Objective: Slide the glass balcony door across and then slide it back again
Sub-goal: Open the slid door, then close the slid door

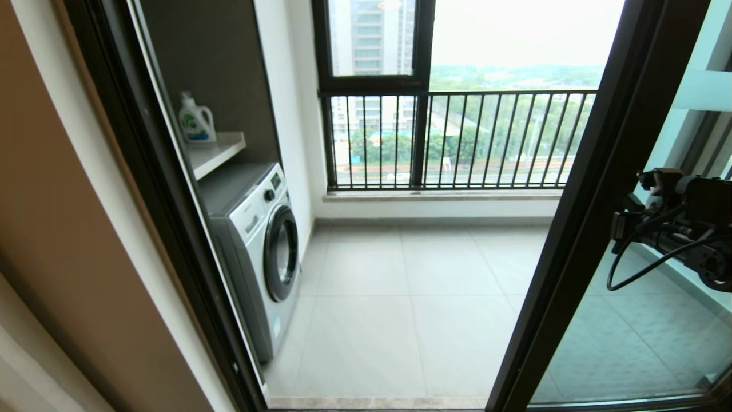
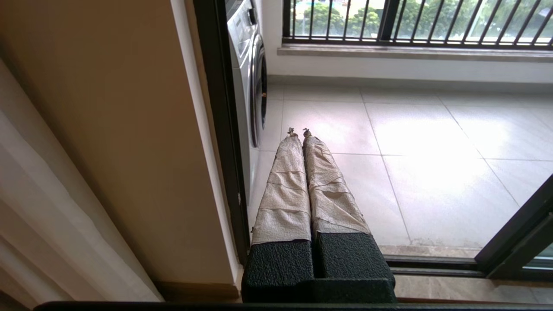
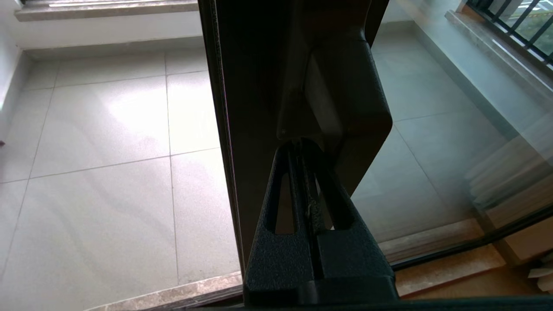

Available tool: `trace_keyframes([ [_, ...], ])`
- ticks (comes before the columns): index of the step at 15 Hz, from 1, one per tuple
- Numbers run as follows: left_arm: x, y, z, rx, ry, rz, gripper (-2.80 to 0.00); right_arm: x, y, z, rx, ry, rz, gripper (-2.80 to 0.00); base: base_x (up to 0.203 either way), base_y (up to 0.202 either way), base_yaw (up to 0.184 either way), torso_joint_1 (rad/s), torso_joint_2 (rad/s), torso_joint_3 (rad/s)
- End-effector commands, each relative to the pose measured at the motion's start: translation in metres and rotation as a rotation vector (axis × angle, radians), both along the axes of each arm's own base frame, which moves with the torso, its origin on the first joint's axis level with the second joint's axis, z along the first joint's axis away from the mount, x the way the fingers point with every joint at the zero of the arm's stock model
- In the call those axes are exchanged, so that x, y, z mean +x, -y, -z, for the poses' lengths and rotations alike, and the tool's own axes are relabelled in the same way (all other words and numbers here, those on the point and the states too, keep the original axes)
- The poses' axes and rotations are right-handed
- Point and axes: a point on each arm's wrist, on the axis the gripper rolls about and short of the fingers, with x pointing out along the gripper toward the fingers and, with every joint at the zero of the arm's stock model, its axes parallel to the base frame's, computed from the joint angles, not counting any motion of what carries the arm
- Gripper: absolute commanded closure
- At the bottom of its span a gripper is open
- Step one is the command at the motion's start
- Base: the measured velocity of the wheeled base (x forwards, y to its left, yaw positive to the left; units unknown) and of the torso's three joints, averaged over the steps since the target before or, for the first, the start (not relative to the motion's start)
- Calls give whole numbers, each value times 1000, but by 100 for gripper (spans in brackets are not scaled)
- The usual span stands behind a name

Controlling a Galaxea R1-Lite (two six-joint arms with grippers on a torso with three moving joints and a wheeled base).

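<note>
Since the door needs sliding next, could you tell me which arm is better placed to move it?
The right: its gripper is shut, tips at the door's handle. The left gripper points at the floor, away from the door.

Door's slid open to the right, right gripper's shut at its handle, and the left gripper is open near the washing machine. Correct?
Not quite. In the left wrist view the left gripper is shut, fingers together, not open. The rest holds: glass balcony door, right gripper, handle, washing machine.

left gripper closed; right gripper closed

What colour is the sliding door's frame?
Dark brown-black, around clear glass. The door frame shows best in the head view.
</note>
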Motion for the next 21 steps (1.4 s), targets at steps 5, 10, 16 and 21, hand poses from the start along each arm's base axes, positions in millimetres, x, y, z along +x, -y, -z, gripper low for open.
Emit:
trace_keyframes([
  [5,0,0,0,0,-3,-1,0,-7,-17,-17,-9,42,-42,0,0,0,0,0,0,0],
  [10,0,0,0,0,-1,-1,0,-34,-66,-51,-19,112,-159,0,0,0,0,0,0,0],
  [16,0,0,0,0,-1,-1,0,-69,-34,-53,-24,99,-44,0,0,0,0,0,0,0],
  [21,0,0,0,0,-3,-1,0,-75,10,-39,0,62,24,0,0,0,0,0,0,0],
])
